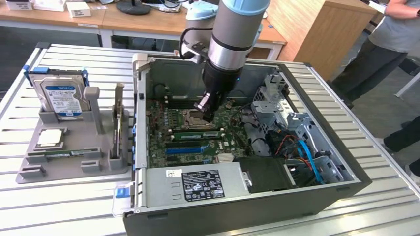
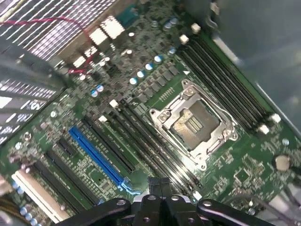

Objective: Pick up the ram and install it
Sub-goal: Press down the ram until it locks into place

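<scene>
At nine o'clock I see the grey plastic tray [image 1: 29,173] cradling a thin green ram [image 1: 60,154] stick; at centre, my gripper [image 1: 208,116] hangs closed and empty over the motherboard's [image 1: 172,150] metal-framed socket [image 2: 192,123].

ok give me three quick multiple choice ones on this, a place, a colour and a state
1. Where is the pincer? A over the grey tray; B inside the computer case, above the motherboard; C beside the hard drive.
2. What colour is the long coloured slot? A red; B blue; C yellow.
3. The pincer is: A wide open; B shut on a ram; C shut, empty.
Key: B, it hangs by the CPU socket; B, the wrist view shows it blue; C, its fingers meet with nothing between.
</scene>
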Controlling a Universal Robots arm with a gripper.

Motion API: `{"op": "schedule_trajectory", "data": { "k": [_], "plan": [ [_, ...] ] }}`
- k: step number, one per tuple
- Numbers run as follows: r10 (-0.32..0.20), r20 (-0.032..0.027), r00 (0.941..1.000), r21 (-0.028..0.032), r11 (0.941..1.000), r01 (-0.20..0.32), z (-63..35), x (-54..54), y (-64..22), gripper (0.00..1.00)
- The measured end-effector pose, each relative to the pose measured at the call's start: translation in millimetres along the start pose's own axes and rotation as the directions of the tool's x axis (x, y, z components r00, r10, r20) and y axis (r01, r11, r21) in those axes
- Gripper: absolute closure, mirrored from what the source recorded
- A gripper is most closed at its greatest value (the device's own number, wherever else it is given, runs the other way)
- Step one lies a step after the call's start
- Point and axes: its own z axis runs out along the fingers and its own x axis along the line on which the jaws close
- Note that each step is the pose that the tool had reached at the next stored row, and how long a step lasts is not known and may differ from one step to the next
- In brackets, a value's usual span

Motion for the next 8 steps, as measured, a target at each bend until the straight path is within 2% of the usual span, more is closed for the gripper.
{"op": "schedule_trajectory", "data": {
  "k": [1, 5, 8],
  "plan": [
    [0.047, 0.0013, 0.9989, 0.0015, 0.9989, -0.047, 0.0, 0.0, 0.0, 0.89],
    [0.119, 0.0035, 0.9929, 0.0037, 0.9929, -0.119, 0.0, 0.0, 0.0, 0.89],
    [0.173, 0.0052, 0.9850, 0.0053, 0.9849, -0.173, 0.0, 0.0, 0.0, 0.89]
  ]
}}
